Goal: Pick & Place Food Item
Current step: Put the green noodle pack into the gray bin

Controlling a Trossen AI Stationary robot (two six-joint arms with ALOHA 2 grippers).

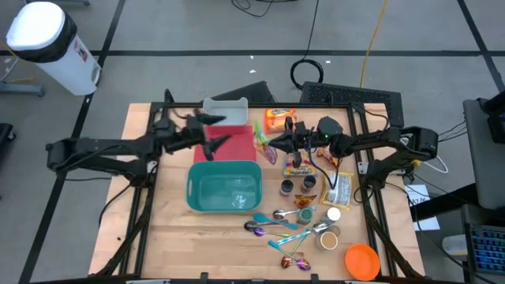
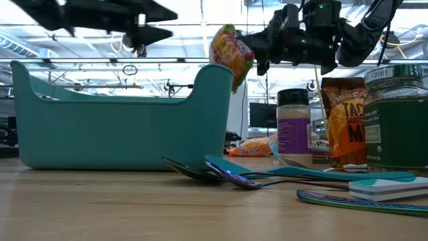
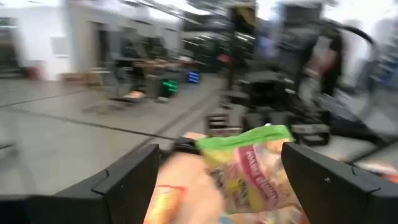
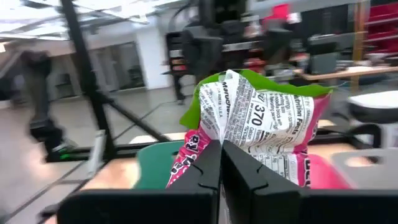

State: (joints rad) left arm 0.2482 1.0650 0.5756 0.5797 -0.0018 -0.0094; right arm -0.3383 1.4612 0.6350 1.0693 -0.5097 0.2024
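Bag (image 4: 249,121) hangs pinched in the right gripper (image 1: 272,147), jaws clamped on the middle of its back, up in the air just off the far right corner of the bin (image 1: 224,188). In the low view the bag (image 2: 231,53) sits above the bin's right wall, long axis roughly vertical, a bit tilted, free end drooping.

Key relation: bin lies below and to the robot's left of the bag, so the drop prob. needs a handover to the left gripper first. Both arms count. Left gripper (image 1: 207,132) is spread wide w/ nothing in it, hovering over the red tray (image 1: 233,139) at the bin's far edge, facing the bag across a small gap.

Surface: wood table (image 1: 166,237), bin looks bare inside, so landing room is ample. Right of the bin it's crowded w/ spoons (image 1: 272,225), jars (image 1: 304,184) and an orange lid (image 1: 362,260). Grey tray (image 1: 226,106) sits at the far edge.
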